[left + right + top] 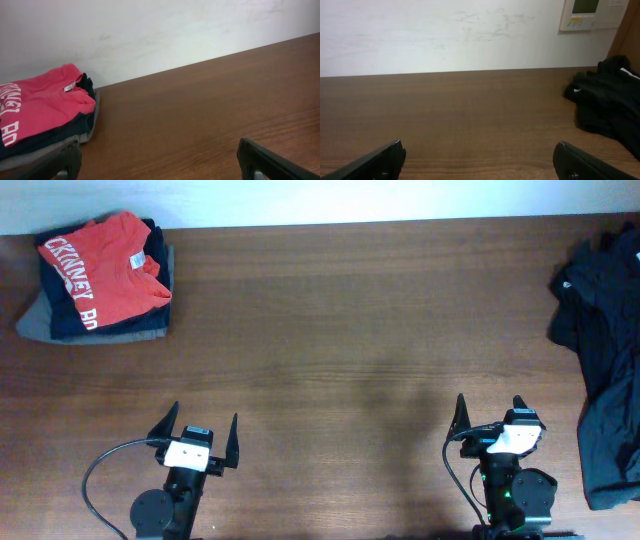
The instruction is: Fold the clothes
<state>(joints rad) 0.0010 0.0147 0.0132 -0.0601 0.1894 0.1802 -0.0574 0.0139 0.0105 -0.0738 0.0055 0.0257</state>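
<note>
Overhead, left gripper: I see my left gripper (205,412) spread wide over the bare bench (350,310), with nothing between its fingers.
Overhead, right gripper: my right gripper (490,402) is also wide open and holds nothing.
Overhead, clothes: the clothes (600,330) lie in a loose dark heap ahead and to the right of my right gripper. The heap trails back along the bench edge until it is level with that gripper, and stays apart from it.
Overhead, folded stack: the folded stack (60,320) is far ahead and to the left of my left gripper, with a red shirt (100,265) on top.
Left wrist, gripper: both fingers (270,162) show at the bottom corners. They are far apart, with only bench between them.
Left wrist, stack: the stack is ahead and to the left, by the wall (150,35). The red shirt with white lettering lies over a navy layer (65,132) and a grey layer (30,157).
Right wrist, gripper: my fingers (375,162) are open wide and empty.
Right wrist, clothes: the black heap is ahead and to the right of the gripper, crumpled and resting on the bench, well apart from the fingers.
Right wrist, wall: a pale wall panel (590,12) is mounted above the heap.
</note>
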